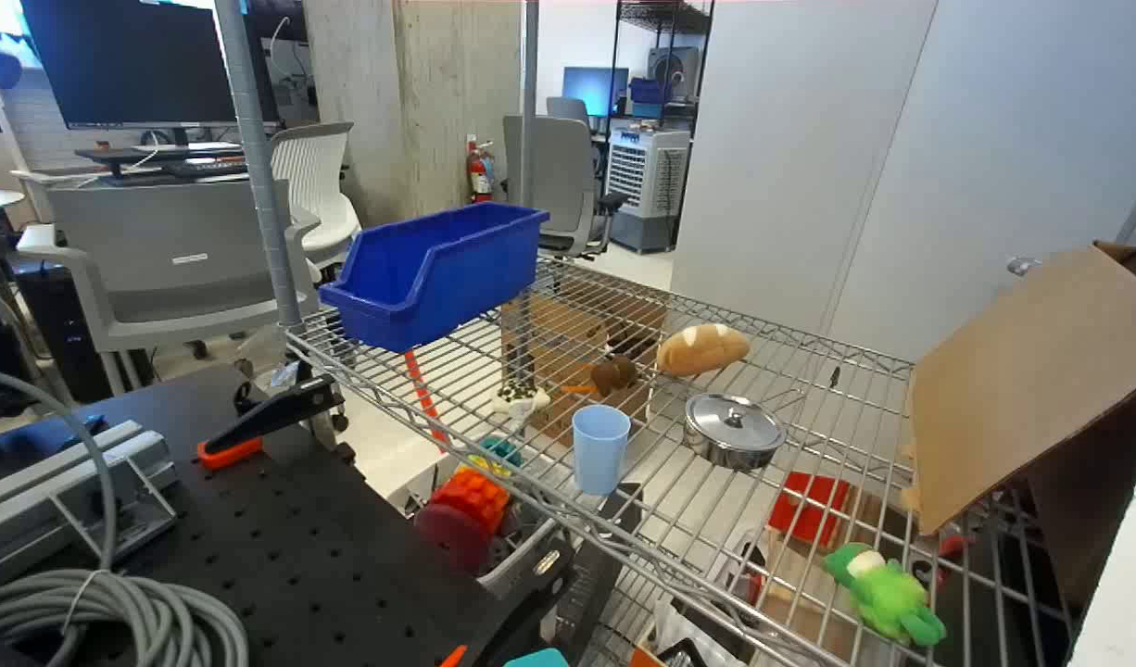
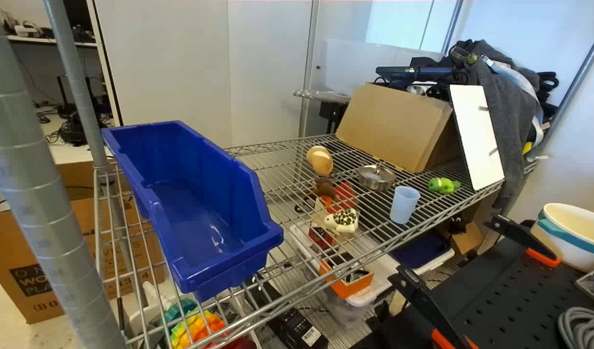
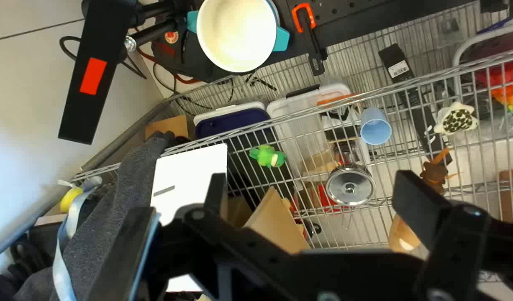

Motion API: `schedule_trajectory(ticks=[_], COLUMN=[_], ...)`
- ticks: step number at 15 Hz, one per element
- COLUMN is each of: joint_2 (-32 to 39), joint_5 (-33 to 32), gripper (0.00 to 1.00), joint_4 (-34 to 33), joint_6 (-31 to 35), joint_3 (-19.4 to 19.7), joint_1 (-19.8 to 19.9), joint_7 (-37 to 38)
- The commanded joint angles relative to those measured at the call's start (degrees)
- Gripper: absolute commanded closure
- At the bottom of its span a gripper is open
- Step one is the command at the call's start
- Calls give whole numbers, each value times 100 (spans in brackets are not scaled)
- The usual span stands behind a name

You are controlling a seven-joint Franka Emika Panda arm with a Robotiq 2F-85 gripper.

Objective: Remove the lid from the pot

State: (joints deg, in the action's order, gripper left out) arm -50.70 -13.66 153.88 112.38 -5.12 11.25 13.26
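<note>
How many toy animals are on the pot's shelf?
3: the green one near the white panel, the turtle between the cup and bin, the brown one between turtle and bread. More might hide behind the box.

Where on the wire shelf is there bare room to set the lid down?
The wire shelf is bare between the cup and the green toy, and between the blue bin and the bread. It is crowded where the spotted toy, brown toy and bread sit close together, with the pot nearby.

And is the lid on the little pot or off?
On. In an exterior view the lid covers the top of the pot, and the wrist view shows its knob in the middle.
</note>
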Motion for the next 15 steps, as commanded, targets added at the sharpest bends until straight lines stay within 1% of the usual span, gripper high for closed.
schedule_trajectory(ticks=[1,5,8,10,12,14,15], joint_2=[10,9,714,1346,2028,2711,3066], joint_5=[-56,-56,-98,-126,-66,3,193], gripper=[0,0,0,0,0,0,0], joint_4=[-17,-17,-249,-443,-685,-992,-1186], joint_6=[-31,-31,321,766,1114,1289,1307], joint_3=[62,62,18,77,173,276,391], joint_1=[-82,-82,-19,14,29,21,-53], joint_7=[51,51,153,110,68,71,32])
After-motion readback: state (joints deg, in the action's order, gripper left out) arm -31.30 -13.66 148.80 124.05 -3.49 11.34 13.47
